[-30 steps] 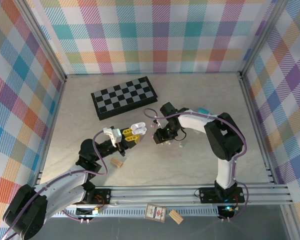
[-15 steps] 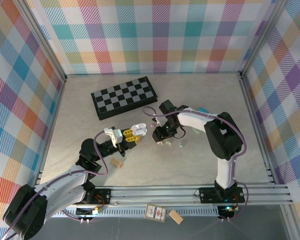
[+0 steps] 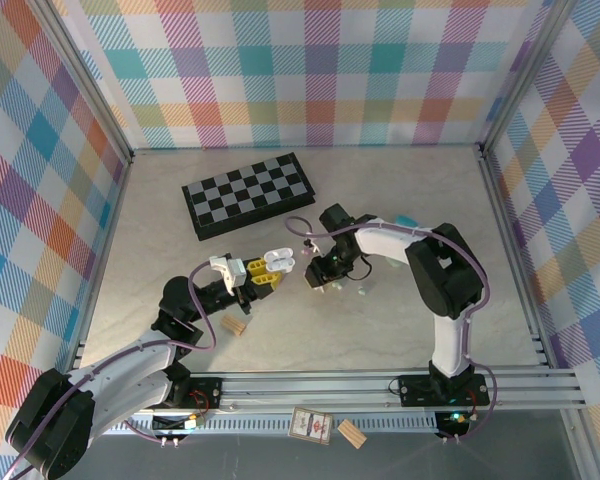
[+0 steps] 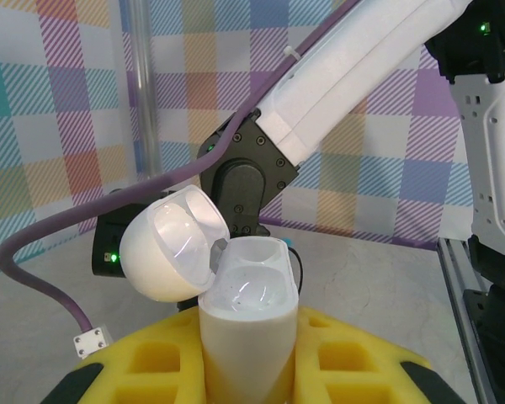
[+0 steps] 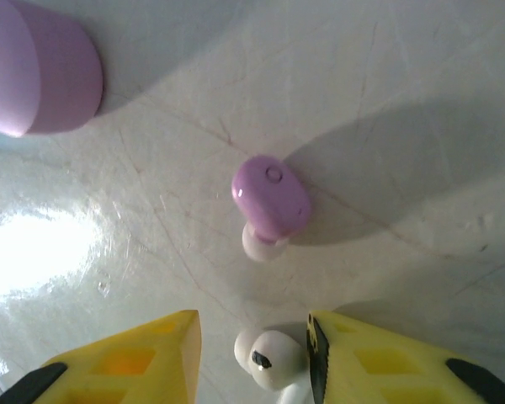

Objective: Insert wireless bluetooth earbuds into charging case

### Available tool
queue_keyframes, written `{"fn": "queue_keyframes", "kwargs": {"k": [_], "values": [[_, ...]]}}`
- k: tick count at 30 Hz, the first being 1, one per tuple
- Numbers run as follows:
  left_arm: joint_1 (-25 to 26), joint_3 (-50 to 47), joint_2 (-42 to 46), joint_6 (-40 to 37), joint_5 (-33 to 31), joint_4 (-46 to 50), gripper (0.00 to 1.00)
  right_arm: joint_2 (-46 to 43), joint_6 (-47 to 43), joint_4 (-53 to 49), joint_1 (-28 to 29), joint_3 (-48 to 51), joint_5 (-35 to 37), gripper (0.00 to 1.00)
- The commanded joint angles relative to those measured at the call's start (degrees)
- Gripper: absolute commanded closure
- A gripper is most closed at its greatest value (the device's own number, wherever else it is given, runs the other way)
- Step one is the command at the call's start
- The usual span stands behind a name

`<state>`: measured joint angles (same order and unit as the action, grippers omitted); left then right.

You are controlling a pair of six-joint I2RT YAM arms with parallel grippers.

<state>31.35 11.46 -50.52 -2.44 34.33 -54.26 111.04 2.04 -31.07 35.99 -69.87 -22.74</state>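
White earbud (image 5: 269,358) lies on the table between the yellow fingers of my right pincer (image 5: 252,341). That pincer has crept slightly sideways over the last second and stands released, not yet closed on the bud, with the purple earbud (image 5: 272,198) just beyond its tips. My left pincer (image 3: 257,272) stays clenched on the open white charging case (image 4: 246,337), so I judge the pick is imminent.

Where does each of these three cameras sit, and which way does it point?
Top external: above and behind the arms, looking down on the table; left arm and right arm show.
Left wrist: on the left arm, facing forward over its yellow fingers at the open white case they clamp, right arm behind.
Right wrist: facing down between its parted fingers at a white earbud and a purple earbud.
Shared: top and left wrist both show the white case.
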Motion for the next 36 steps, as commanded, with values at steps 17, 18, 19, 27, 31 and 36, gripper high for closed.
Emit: {"fn": "queue_keyframes", "kwargs": {"k": [17,18,19,27,31,36], "values": [[-0.5,1.85,0.69,-1.35,1.62,-0.67,0.94,-3.28,-0.59,-0.35,0.36,4.25,-1.19,0.6],[-0.52,1.9,0.71,-1.42,1.6,-0.59,0.94,-3.38,-0.34,-0.23,0.35,4.44,-1.13,0.6],[-0.52,1.91,0.64,-1.43,1.59,-0.58,0.94,-3.54,-0.37,-0.32,0.44,4.6,-1.08,0.6],[-0.5,1.94,0.62,-1.47,1.88,-0.58,0.94,-3.41,-0.51,0.31,0.36,5.27,-0.59,0.63],[-0.5,2.07,0.6,-1.43,1.88,-0.54,0.94,-2.18,-0.01,1.55,0.51,5.01,-0.37,0.65],[-0.5,2.16,0.86,-1.45,1.84,-0.11,0.94,-1.76,0.0,1.67,0.49,4.82,0.56,0.72]]}}
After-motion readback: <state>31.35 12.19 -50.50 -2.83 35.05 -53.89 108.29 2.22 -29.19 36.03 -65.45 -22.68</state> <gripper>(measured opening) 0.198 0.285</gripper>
